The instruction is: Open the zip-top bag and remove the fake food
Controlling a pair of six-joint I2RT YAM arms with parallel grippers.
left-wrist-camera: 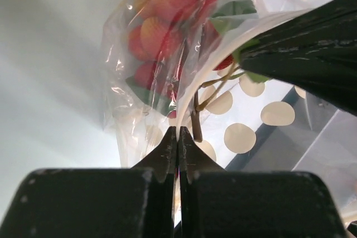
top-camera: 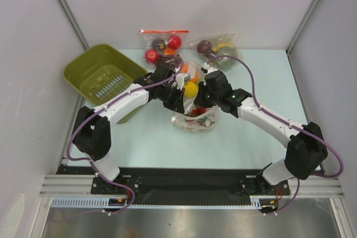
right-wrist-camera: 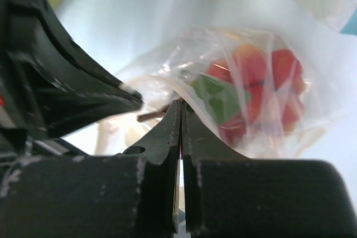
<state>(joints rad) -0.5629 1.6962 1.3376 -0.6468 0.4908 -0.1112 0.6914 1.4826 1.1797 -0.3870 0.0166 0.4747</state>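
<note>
Gripping zip-top bag (left-wrist-camera: 150, 98) film, left pincer (left-wrist-camera: 177, 132) shut; right pincer (right-wrist-camera: 181, 107) shut opposite, apparently gripping too.

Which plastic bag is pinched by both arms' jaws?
The frontmost one, the zip-top bag of small red pieces; the others, like the red-strip bag, hold big round fruit and lie farther back.

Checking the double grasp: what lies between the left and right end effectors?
The zip-top bag, its plastic pinched by the left end effector and the right end effector, fake food inside. Both wrist views show it.
</note>
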